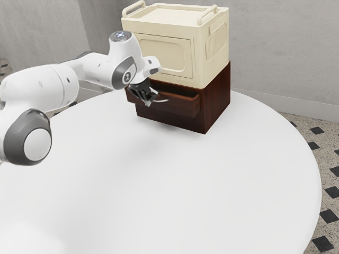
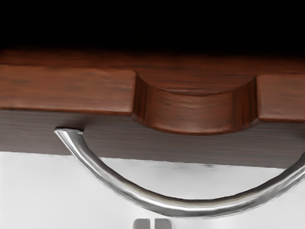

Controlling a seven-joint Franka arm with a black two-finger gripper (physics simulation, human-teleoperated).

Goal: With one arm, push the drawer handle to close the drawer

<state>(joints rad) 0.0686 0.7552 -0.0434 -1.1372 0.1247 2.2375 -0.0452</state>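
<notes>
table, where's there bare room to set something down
The table is bare from the brown cabinet toward the exterior view's bottom edge, and between cabinet and rim at that view's right. Crowded: the part-open drawer, where the hand is close to the handle.

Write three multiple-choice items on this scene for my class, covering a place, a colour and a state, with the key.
1. Where is the cream cabinet relative to the brown unit?
A) Under it
B) On top of it
C) In front of it

2. What colour is the curved handle?
A) Silver
B) Gold
C) Black

3. How does the drawer stand?
A) Fully shut
B) Taken right out
C) Partly pulled out

Key:
1: B, the exterior view shows the cabinet's base resting on the unit.
2: A, the wrist view shows shiny silvery metal.
3: C, its front juts out from the unit in the exterior view.
</notes>
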